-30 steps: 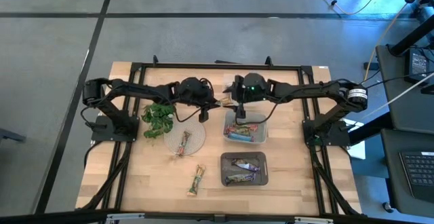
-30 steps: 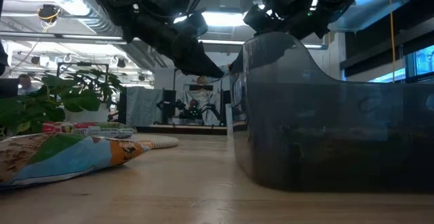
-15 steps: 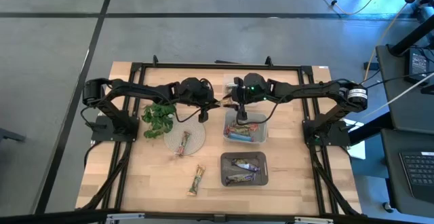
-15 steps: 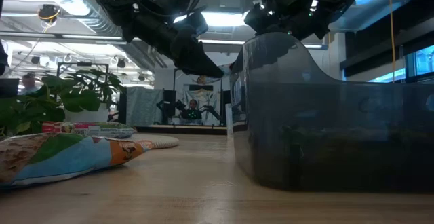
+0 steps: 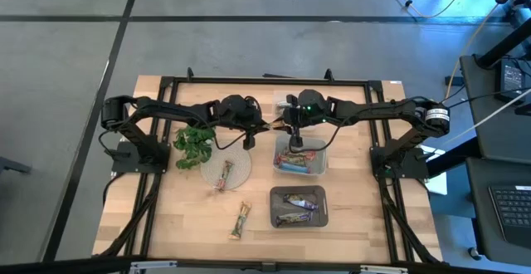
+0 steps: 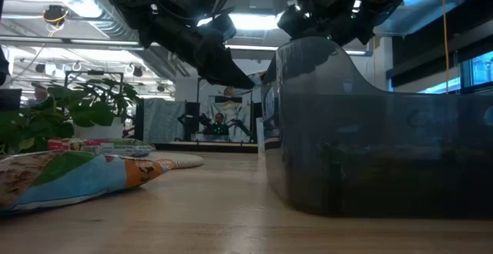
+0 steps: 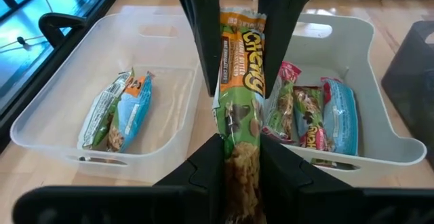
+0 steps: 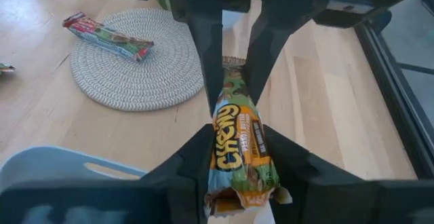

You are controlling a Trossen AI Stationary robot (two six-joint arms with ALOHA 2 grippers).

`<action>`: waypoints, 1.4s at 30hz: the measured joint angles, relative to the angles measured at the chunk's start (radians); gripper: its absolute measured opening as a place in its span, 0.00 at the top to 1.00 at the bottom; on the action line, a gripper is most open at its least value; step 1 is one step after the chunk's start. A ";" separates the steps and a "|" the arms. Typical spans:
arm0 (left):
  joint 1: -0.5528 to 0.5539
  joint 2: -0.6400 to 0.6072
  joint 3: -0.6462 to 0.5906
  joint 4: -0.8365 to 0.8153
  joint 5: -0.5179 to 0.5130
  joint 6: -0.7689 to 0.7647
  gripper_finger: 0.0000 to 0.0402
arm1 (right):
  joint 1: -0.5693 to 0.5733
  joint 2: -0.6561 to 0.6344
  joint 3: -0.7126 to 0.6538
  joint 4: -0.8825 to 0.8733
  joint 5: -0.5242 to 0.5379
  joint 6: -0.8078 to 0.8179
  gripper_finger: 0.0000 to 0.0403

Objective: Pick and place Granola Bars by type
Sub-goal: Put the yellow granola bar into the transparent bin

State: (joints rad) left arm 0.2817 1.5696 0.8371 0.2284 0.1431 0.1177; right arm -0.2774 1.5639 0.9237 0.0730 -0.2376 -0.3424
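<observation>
Granola bar [image 5: 275,125] lengthwise between tools

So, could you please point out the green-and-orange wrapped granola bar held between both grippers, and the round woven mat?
Green-and-orange wrapped granola bar [image 8: 239,146], right wrist view, on its printed middle.
Round woven mat [image 8: 139,71], right wrist view, on its bare centre.

Two clear bins [image 5: 301,154] [image 5: 299,207], one woven mat [image 5: 227,168], one plant sprig [image 5: 192,145], two claws [image 5: 267,125] [image 5: 284,128].

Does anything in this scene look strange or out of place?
Yes. One granola bar is gripped from opposite ends by the left end effector and the right end effector at once, above the table, beside the white bin.
</observation>
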 joint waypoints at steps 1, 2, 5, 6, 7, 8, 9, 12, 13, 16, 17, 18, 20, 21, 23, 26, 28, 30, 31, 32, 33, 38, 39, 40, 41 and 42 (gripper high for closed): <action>0.000 0.000 0.000 0.000 -0.005 0.000 0.81 | 0.000 0.000 0.000 -0.001 0.000 0.000 0.73; 0.000 0.000 0.000 0.000 -0.009 0.000 0.81 | 0.000 0.000 0.000 -0.001 0.001 0.000 0.74; -0.001 0.000 0.000 0.000 -0.021 0.001 0.78 | 0.000 0.000 0.000 -0.001 0.009 0.000 0.75; -0.001 0.000 0.000 0.000 -0.023 0.000 0.77 | 0.000 0.000 0.000 -0.002 0.022 0.000 0.75; -0.001 0.000 0.000 0.001 -0.025 0.000 0.76 | 0.000 0.000 0.000 -0.005 0.038 0.000 0.75; -0.001 0.000 0.000 0.001 -0.025 0.001 0.74 | 0.001 0.000 0.000 -0.010 0.054 0.000 0.75; -0.001 0.000 0.000 0.001 -0.025 0.000 0.73 | 0.001 0.000 0.000 -0.014 0.064 0.000 0.75; -0.001 0.000 0.000 -0.003 -0.020 0.001 0.66 | 0.000 0.000 0.000 -0.023 0.077 0.000 0.75; -0.001 0.000 0.000 -0.007 -0.014 0.001 0.64 | 0.000 0.000 0.000 -0.028 0.077 0.000 0.75; -0.001 0.000 0.000 -0.018 -0.014 0.004 0.56 | 0.000 0.000 0.000 -0.040 0.080 0.000 0.76; -0.001 -0.003 0.000 -0.027 -0.024 0.012 0.53 | 0.001 0.000 0.000 -0.045 0.088 0.000 0.76; -0.001 -0.011 0.000 -0.047 -0.039 0.019 0.51 | 0.001 0.000 0.000 -0.050 0.106 0.001 0.76; -0.001 -0.030 0.000 -0.081 -0.087 0.043 0.48 | 0.000 -0.003 0.000 -0.061 0.149 0.000 0.75; -0.001 -0.042 0.002 -0.105 -0.111 0.053 0.46 | 0.000 -0.005 0.000 -0.060 0.166 -0.001 0.75; 0.000 -0.064 0.002 -0.144 -0.157 0.055 0.45 | -0.004 -0.018 0.000 -0.069 0.195 -0.003 0.75; 0.000 -0.103 0.002 -0.197 -0.184 0.026 0.44 | -0.017 -0.050 0.000 -0.116 0.229 -0.003 0.75; 0.000 -0.122 0.002 -0.231 -0.178 0.003 0.44 | -0.035 -0.077 0.000 -0.166 0.236 -0.002 0.76; -0.001 -0.135 0.002 -0.270 -0.178 -0.026 0.44 | -0.050 -0.099 0.000 -0.195 0.238 0.002 0.76; -0.001 -0.139 0.002 -0.290 -0.177 -0.043 0.45 | -0.058 -0.108 0.000 -0.225 0.240 0.008 0.76; -0.001 -0.140 0.002 -0.303 -0.177 -0.057 0.45 | -0.066 -0.111 0.000 -0.251 0.239 0.020 0.75; -0.001 -0.140 0.002 -0.313 -0.177 -0.070 0.45 | -0.073 -0.110 0.000 -0.266 0.239 0.026 0.75; -0.002 -0.139 0.001 -0.377 -0.177 -0.152 0.45 | -0.114 -0.081 0.001 -0.371 0.227 0.058 0.75; -0.004 -0.138 0.001 -0.386 -0.177 -0.173 0.45 | -0.122 -0.073 -0.001 -0.387 0.220 0.061 0.75; -0.005 -0.138 0.001 -0.393 -0.177 -0.194 0.45 | -0.127 -0.065 -0.002 -0.387 0.215 0.068 0.75; -0.005 -0.138 0.001 -0.399 -0.177 -0.214 0.44 | -0.130 -0.058 -0.001 -0.380 0.213 0.071 0.76; -0.007 -0.138 0.001 -0.406 -0.174 -0.232 0.44 | -0.132 -0.052 -0.001 -0.375 0.212 0.072 0.76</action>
State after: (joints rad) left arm 0.2750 1.4311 0.8379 -0.1778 -0.0314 -0.1144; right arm -0.4095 1.5123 0.9230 -0.3022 -0.0256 -0.2708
